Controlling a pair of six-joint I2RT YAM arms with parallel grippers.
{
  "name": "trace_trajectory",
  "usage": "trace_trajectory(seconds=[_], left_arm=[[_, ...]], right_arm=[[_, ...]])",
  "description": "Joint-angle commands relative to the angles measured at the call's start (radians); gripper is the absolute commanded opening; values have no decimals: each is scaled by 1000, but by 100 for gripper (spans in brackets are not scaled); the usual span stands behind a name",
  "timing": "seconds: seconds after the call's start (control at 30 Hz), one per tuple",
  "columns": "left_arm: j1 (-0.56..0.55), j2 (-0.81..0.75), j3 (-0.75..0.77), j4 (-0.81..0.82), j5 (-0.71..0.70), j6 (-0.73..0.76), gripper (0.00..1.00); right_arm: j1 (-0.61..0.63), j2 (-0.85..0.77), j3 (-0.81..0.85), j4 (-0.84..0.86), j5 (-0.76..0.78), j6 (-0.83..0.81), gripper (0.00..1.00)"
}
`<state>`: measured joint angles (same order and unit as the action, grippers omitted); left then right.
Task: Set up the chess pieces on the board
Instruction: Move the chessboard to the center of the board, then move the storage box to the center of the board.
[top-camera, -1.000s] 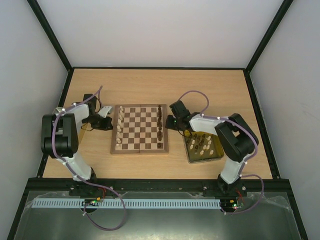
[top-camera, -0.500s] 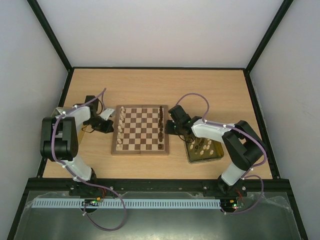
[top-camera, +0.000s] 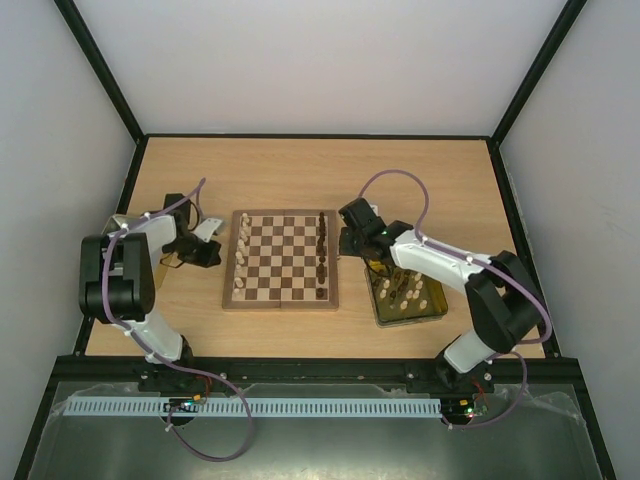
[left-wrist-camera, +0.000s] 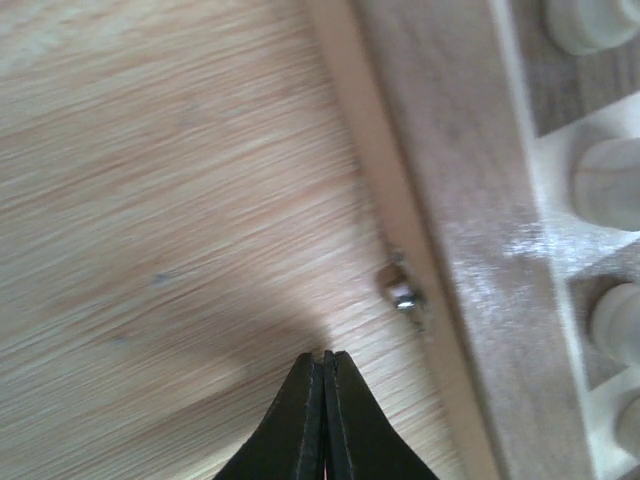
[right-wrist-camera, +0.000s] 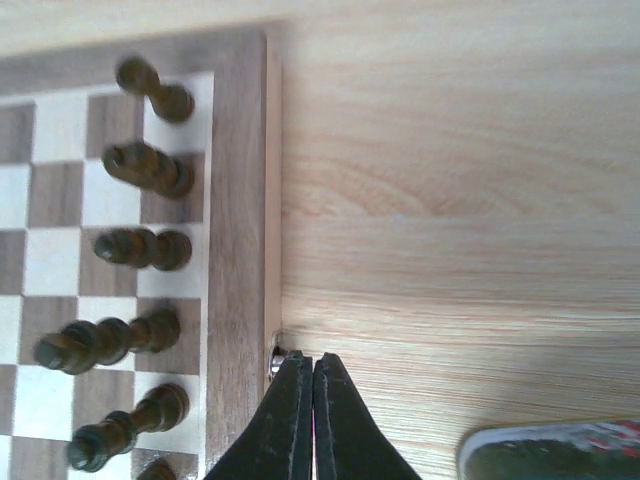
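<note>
The chessboard (top-camera: 280, 258) lies mid-worktop, with cream pieces (top-camera: 241, 255) lining its left edge and dark pieces (right-wrist-camera: 140, 248) its right. Seemingly half done: spare pieces (top-camera: 400, 288) fill the gold tray (top-camera: 432, 305). The left gripper (left-wrist-camera: 323, 355) and right gripper (right-wrist-camera: 312, 360) are pinched closed, empty.

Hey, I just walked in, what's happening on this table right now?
Two robot arms are setting up a chequered wooden chessboard. Small cream wooden pieces line its left side and dark brown wooden pieces its right. Neither arm holds anything: the left arm's fingers are shut just off the board's left border, and the right arm's fingers are shut just off its right border. More cream pieces wait in the yellow-gold metal tray on the right.
</note>
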<state>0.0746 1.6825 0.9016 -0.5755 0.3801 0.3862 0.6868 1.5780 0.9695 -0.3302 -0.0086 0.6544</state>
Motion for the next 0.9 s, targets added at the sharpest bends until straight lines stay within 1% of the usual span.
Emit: trace_trajectory(seconds=[0.0,0.07,0.1,0.13,0.2,0.27,0.3,0.5,0.7,0.87], left_arm=[[43,-39,10,6,-31,29,2],[60,-60,5,13,-47,36,2],[69,-70,4,14,-48,38,2],[76,-79,3,13,-49,39,2],[87,-100,0,13,-49,35,2],[91,-121,-6,15,-48,30,2],[92,-129,-12,19,-51,27,2],[94,-150,-32,40,-54,0,2],[94,-150,-51,49,-47,-16,2],[94,-152,-47,47,-48,-20,2]], right_arm=[[3,-83,54,-156,146,-2,2],[3,-121,30,-192,145,18,2],[3,-145,7,-207,143,30,4],[3,-172,-15,-218,141,40,8],[3,-224,-55,-235,139,50,22],[3,-257,-78,-262,142,50,30],[3,-263,-88,-272,136,46,31],[3,-271,-118,-276,75,22,28],[3,-222,-139,-231,25,13,18],[3,-159,-139,-187,-13,8,16]])
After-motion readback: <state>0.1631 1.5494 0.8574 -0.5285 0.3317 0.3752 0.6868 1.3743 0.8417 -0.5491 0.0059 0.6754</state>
